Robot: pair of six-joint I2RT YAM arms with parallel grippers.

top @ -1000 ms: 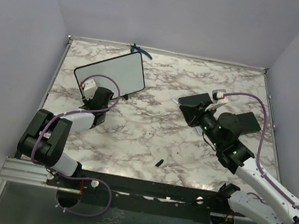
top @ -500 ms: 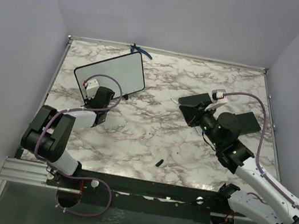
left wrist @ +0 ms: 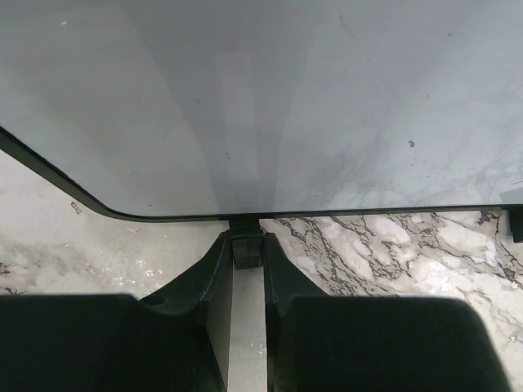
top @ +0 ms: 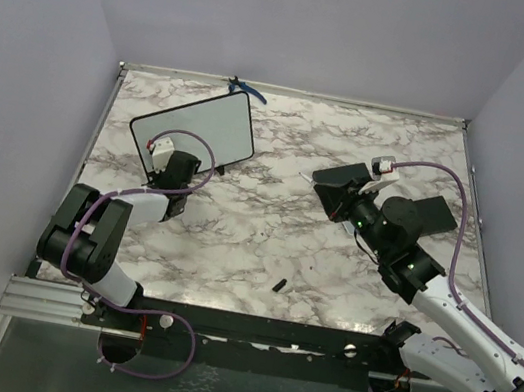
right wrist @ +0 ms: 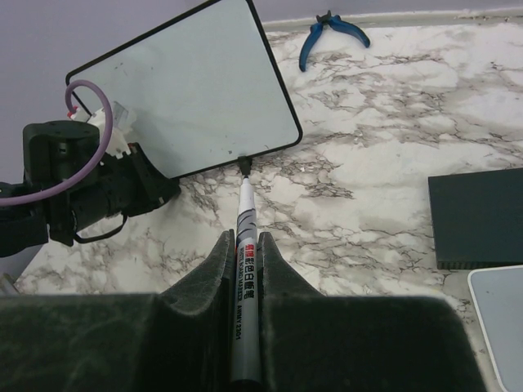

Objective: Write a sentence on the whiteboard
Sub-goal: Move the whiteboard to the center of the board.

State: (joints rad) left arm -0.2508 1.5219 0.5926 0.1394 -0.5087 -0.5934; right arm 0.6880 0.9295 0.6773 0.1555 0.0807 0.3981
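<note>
The whiteboard stands tilted at the back left, and its white face is blank in every view. No sentence shows on it. My left gripper is at its lower edge. In the left wrist view the left gripper is shut on the board's small black foot, with the board filling the view above. My right gripper is shut on a white marker whose bare tip points at the board's near corner, a short way off it. In the top view the right gripper is right of the board.
Blue pliers lie at the back edge behind the board, also in the right wrist view. A flat black pad lies right of the right arm. A small black cap lies near the front. A pale grey flat piece sits beside the pad.
My left arm has edged forward, bringing its gripper up to the whiteboard's lower edge. The board and the right arm have not moved.
</note>
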